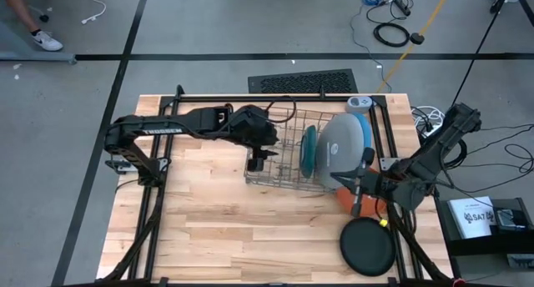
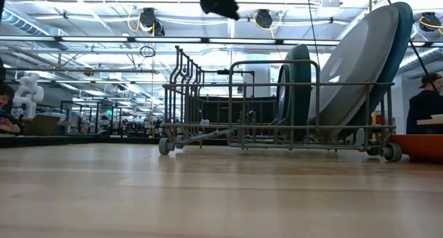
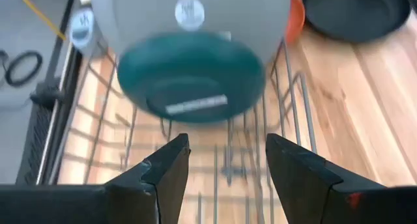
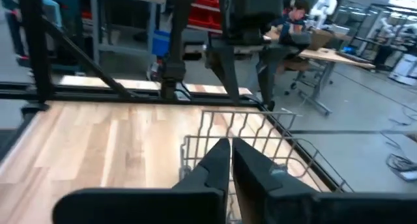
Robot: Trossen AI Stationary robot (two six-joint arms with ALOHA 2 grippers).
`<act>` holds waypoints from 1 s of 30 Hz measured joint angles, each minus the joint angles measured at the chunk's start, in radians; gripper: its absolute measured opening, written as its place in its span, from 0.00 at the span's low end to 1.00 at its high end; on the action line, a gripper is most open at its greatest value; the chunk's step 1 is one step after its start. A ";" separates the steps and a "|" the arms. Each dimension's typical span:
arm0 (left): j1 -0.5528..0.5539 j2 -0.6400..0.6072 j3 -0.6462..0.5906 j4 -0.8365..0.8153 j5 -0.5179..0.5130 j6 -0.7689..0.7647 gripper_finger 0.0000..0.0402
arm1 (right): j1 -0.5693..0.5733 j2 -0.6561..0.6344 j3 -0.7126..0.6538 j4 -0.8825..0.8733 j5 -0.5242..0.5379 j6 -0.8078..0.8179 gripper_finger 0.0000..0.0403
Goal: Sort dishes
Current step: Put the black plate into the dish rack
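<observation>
Plates (image 1: pixel 344 145): three racked, two on table.

grey concrete floor (image 1: pixel 209 28) crossed by black tape lines (image 1: pixel 250 57), a dark floor vent (image 1: pixel 302 81) beyond the tabletop's far edge; ceiling pipes and round lamps (image 2: pixel 263 18) overhead.
</observation>
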 joint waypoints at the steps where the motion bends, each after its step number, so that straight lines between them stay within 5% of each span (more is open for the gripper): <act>1: 0.000 -0.001 0.000 -0.013 -0.001 -0.004 0.51 | 0.010 -0.011 0.000 -0.013 -0.003 0.003 0.03; 7: -0.016 -0.003 -0.038 0.055 0.002 -0.006 0.51 | 0.089 -0.036 0.000 -0.180 -0.022 0.140 0.01; 11: -0.037 -0.007 -0.146 0.192 0.042 -0.005 0.51 | 0.121 -0.035 0.000 -0.236 -0.135 0.262 0.00; 16: -0.098 -0.010 -0.295 0.510 0.079 -0.025 0.51 | 0.159 -0.017 0.000 -0.284 -0.284 0.457 0.00; 21: -0.190 -0.002 -0.377 0.843 0.156 -0.029 0.51 | 0.178 0.010 0.000 -0.362 -0.317 0.573 0.00; 30: -0.314 0.092 -0.361 0.902 0.102 -0.005 0.51 | 0.163 -0.018 0.000 -0.385 -0.319 0.592 0.00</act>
